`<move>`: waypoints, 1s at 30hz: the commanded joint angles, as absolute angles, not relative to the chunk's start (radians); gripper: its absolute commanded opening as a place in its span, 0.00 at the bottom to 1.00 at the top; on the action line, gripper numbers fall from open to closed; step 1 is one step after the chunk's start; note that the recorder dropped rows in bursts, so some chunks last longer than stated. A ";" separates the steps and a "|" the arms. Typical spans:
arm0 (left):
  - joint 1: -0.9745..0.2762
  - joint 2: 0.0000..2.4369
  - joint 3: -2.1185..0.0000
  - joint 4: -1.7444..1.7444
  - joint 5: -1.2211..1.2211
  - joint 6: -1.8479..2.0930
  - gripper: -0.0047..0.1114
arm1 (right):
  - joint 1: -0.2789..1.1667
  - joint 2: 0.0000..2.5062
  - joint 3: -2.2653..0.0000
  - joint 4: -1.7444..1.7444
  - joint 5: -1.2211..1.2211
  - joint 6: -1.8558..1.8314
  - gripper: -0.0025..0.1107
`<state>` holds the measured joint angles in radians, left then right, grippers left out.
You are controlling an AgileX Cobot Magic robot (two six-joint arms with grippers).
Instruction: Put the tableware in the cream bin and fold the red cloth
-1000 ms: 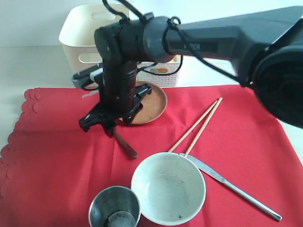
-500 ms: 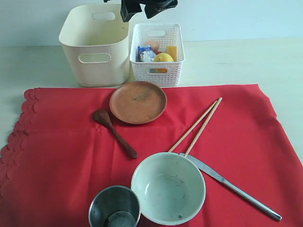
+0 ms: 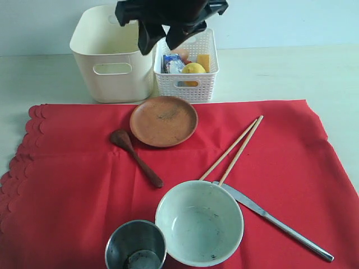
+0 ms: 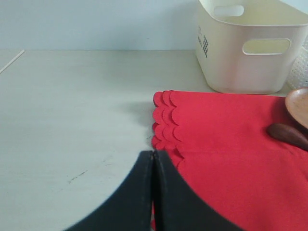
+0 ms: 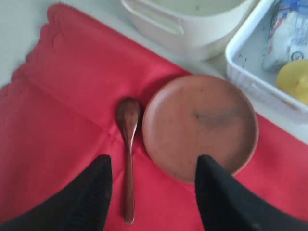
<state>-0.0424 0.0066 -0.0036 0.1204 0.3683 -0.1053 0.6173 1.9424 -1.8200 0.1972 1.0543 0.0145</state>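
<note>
Exterior view: the right gripper (image 3: 161, 40) is hanging wide at the far side by the cream bin (image 3: 112, 56). Plate (image 3: 164, 120), spoon (image 3: 136, 157), chopsticks (image 3: 233, 148), knife (image 3: 275, 221), bowl (image 3: 199, 221) and cup (image 3: 136, 245) are lying on the flat red cloth (image 3: 78, 168).
Left wrist view: only here, the left gripper (image 4: 153, 163) is showing, pinched closed at the cloth's scalloped left edge.
Right wrist view: the spoon is lying just beside the plate.

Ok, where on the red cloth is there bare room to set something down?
Bare red cloth between its scalloped edge and the spoon, and right of the chopsticks, beyond the knife. Crowded around bowl, cup and knife.
</note>
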 commanded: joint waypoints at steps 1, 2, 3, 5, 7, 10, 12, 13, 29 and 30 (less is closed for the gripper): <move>-0.039 0.000 0.000 0.120 0.363 -0.110 0.04 | 0.671 2.001 -1.821 0.199 1.108 -0.039 0.47; -0.039 0.000 0.000 0.120 0.363 -0.110 0.04 | 0.689 2.018 -1.821 0.199 1.111 -0.042 0.47; -0.039 0.000 0.000 0.120 0.363 -0.110 0.04 | 0.707 2.033 -1.821 0.199 1.108 -0.042 0.47; -0.039 0.000 0.000 0.120 0.363 -0.110 0.04 | 0.741 2.074 -1.821 0.199 1.106 -0.042 0.47; -0.039 0.000 0.000 0.120 0.363 -0.110 0.04 | 0.769 2.116 -1.821 0.194 1.103 -0.042 0.47; -0.039 0.000 0.000 0.120 0.363 -0.110 0.04 | 0.807 2.185 -1.821 0.147 1.103 -0.040 0.47; -0.039 0.000 0.000 0.120 0.363 -0.110 0.04 | 0.826 2.225 -1.821 0.090 1.103 -0.008 0.47; -0.039 0.000 0.000 0.120 0.363 -0.110 0.04 | 0.833 2.240 -1.821 0.069 1.103 0.009 0.47; -0.039 0.000 0.000 0.120 0.363 -0.110 0.04 | 0.838 2.360 -1.821 0.015 1.073 0.081 0.31; -0.039 0.000 0.000 0.120 0.363 -0.110 0.04 | 0.838 2.358 -1.821 0.015 1.073 0.081 0.24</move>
<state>-0.0424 0.0066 -0.0036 0.1204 0.3683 -0.1053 0.8358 2.3580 -1.8200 0.0233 1.0820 0.0686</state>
